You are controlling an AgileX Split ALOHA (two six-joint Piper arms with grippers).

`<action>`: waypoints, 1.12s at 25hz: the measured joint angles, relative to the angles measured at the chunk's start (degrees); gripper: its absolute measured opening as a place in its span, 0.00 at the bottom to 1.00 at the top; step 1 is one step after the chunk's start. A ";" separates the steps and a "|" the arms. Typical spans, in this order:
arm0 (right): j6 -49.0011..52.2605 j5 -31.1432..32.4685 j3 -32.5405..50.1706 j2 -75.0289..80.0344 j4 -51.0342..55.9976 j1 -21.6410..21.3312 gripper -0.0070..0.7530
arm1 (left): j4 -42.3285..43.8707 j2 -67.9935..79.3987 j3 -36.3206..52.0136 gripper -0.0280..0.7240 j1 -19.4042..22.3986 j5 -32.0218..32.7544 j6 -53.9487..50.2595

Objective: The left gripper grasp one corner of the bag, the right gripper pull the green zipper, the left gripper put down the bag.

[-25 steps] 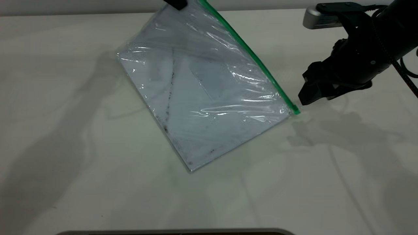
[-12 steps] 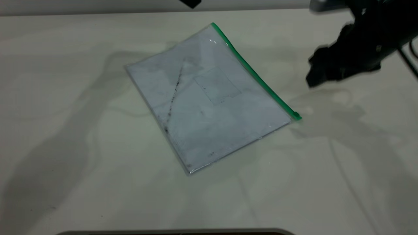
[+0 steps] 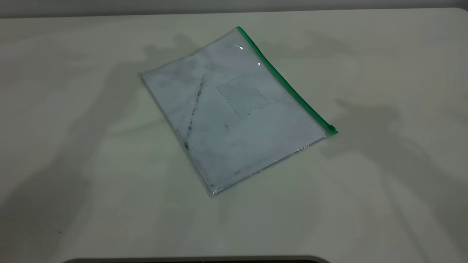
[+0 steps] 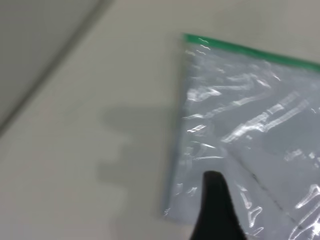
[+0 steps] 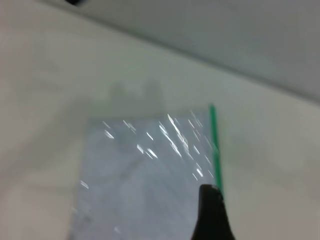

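Where it lies flat, bag (image 3: 234, 113), green zipper (image 3: 287, 82) along one edge.

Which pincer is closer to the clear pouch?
Left, probably. The left pincer's fingertip hangs over the flat clear plastic pouch near a corner away from the green edge; the right pincer sees the pouch's whole width, so sits farther off.

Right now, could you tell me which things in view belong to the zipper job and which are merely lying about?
Belonging to the job:
- the bag, lying flat on the table
- the green zipper along its long edge
- the slider tab at the zipper's near end

Merely there:
- the table; nothing else lies loose on it
- neither end effector appears in the exterior view
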 joint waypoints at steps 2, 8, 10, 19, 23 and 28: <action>3.14 3.62 0.00 -5.09 -2.87 -0.39 0.77 | 3.93 -2.67 -0.13 0.80 0.00 0.00 -3.26; 20.09 16.45 0.00 -19.99 -16.74 -3.87 0.77 | 15.27 -11.04 -0.30 0.80 0.00 0.00 -16.79; 24.61 19.83 0.05 -24.95 -20.99 -4.76 0.77 | 17.88 -14.46 -0.30 0.80 0.00 0.00 -21.03; 36.79 34.89 0.09 -45.40 -33.44 -4.99 0.77 | 15.00 -33.32 2.56 0.80 0.00 0.00 -27.87; 42.90 38.43 0.61 -51.77 -37.99 -4.99 0.77 | 14.55 -45.34 14.11 0.80 0.00 0.00 -28.10; 46.99 44.11 1.06 -55.99 -42.28 -4.99 0.77 | 16.34 -60.74 33.93 0.80 0.00 0.04 -28.63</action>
